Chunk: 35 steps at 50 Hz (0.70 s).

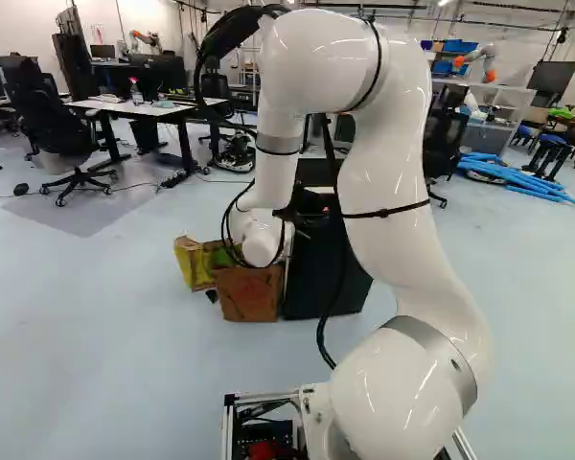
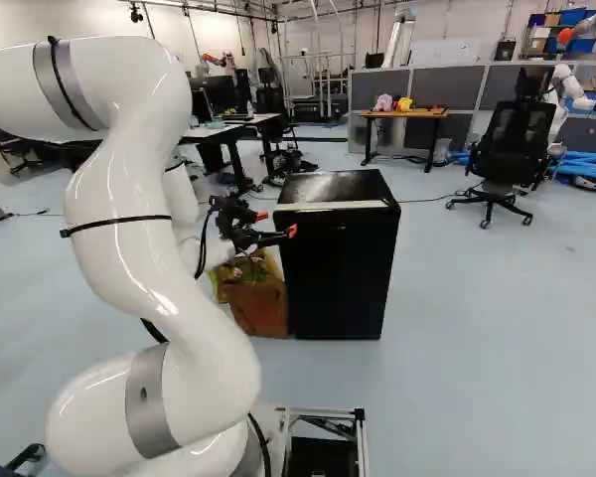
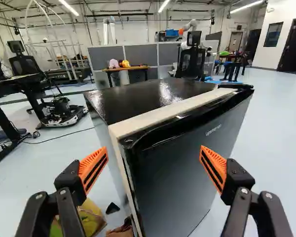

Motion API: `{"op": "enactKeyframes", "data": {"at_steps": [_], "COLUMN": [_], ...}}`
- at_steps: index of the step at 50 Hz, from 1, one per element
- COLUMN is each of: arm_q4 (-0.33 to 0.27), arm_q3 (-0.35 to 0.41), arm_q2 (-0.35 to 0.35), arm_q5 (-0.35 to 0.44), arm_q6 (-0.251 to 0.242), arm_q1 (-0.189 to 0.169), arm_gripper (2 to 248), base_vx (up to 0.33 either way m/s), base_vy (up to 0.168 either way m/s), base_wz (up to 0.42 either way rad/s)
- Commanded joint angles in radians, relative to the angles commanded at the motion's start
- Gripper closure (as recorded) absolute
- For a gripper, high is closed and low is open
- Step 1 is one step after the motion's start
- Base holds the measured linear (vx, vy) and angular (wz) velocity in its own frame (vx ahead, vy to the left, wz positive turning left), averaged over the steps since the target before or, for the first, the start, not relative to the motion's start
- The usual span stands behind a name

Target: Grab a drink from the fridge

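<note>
Gripper (image 3: 154, 157): fingers spread, nothing gripped. Fridge (image 2: 340, 273), ctr. of rt. base view, lies ahead of it; door (image 3: 187, 170) shut, near vert. edge lined up between fingers. Drink n/v, prob. inside.

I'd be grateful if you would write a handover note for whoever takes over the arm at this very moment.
Gripper: jaws wide open, holding nothing, aimed at the upper part of the fridge.
Fridge: on the floor ahead of the base, its door looking closed. A brown bag or box stands close beside it.
Drink: none in view; whether any is inside cannot be seen.
Done: the arm is up at the fridge, jaws open.
Left: open the door, find a drink, grip it and bring it out.
</note>
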Motion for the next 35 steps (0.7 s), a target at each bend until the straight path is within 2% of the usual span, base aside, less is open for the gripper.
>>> {"op": "enactKeyframes", "data": {"at_steps": [21, 35], "arm_q4": [0.096, 0.136], "arm_q3": [-0.041, -0.071], "arm_q2": [-0.024, -0.041], "arm_q5": [0.000, 0.000], "arm_q6": [0.000, 0.000], "arm_q1": [0.027, 0.039], "arm_gripper": [3, 3], "base_vx": [0.000, 0.000], "base_vy": [0.000, 0.000], "base_wz": [0.000, 0.000]}}
